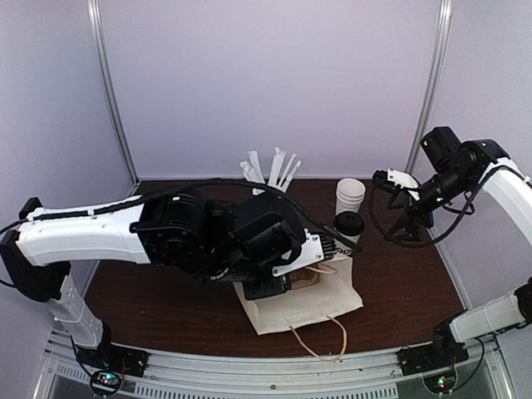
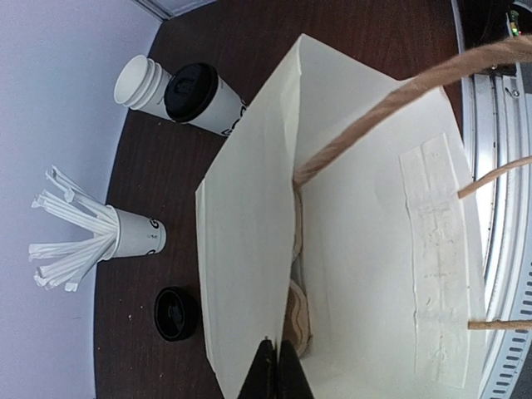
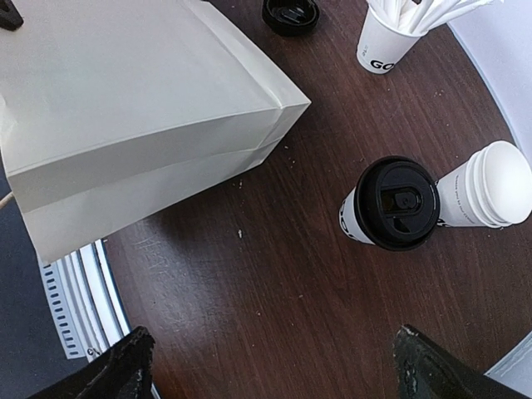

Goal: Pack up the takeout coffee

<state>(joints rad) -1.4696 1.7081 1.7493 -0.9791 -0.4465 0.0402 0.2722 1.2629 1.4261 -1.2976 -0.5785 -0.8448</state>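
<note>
The takeout coffee (image 1: 349, 224), a white paper cup with a black lid (image 3: 397, 204), stands upright on the brown table just behind and to the right of the white paper bag (image 1: 309, 298). In the left wrist view the coffee (image 2: 202, 100) sits apart from the bag (image 2: 249, 208), whose mouth gapes toward the camera. My left gripper (image 2: 278, 370) is shut on the bag's rim, pinching one wall. My right gripper (image 3: 283, 374) hangs open above the table, right of the coffee (image 1: 406, 229), with nothing between its fingers (image 3: 125, 370).
A stack of lidless white cups (image 3: 486, 187) stands right beside the coffee. A white cup full of straws (image 2: 137, 233) and a loose black lid (image 2: 176, 313) sit behind the bag. Brown rope handles (image 1: 320, 341) trail toward the table's front rail (image 1: 274, 370).
</note>
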